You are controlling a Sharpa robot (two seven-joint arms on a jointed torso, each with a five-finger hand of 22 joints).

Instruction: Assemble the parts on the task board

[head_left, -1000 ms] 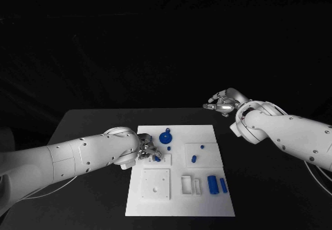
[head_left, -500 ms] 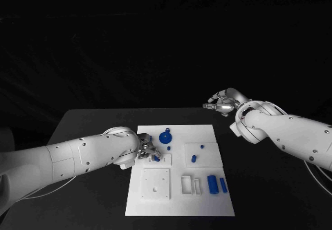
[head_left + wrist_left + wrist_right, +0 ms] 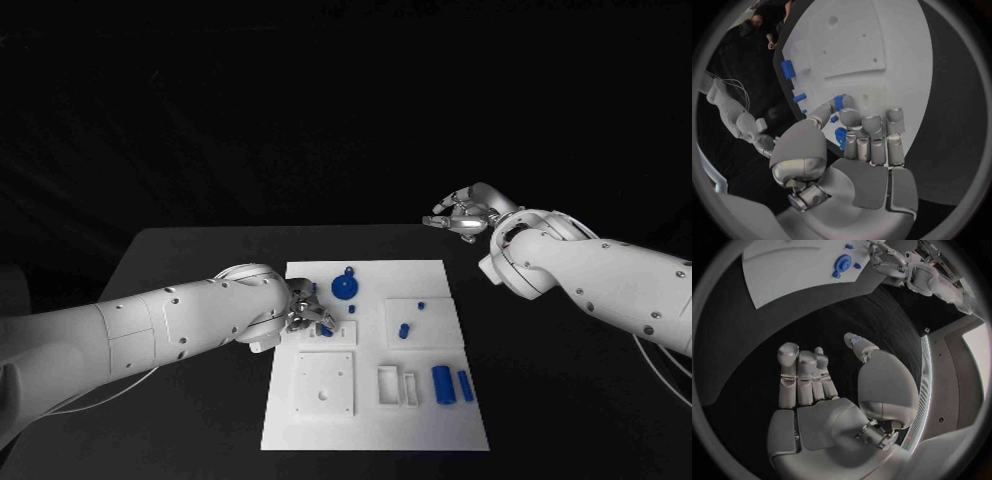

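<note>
I am pinching a blue part (image 3: 839,102) in my left hand (image 3: 306,316) over the board (image 3: 433,420), its left-middle socket directly beneath; my right hand (image 3: 464,214) is hanging empty, fingers apart, well behind.

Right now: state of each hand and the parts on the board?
left hand: over the task board, pinching a small blue part
right hand: raised beyond the board, empty, fingers apart
blue disc part: resting on board
two blue cylinders: lying side by side on board
</note>
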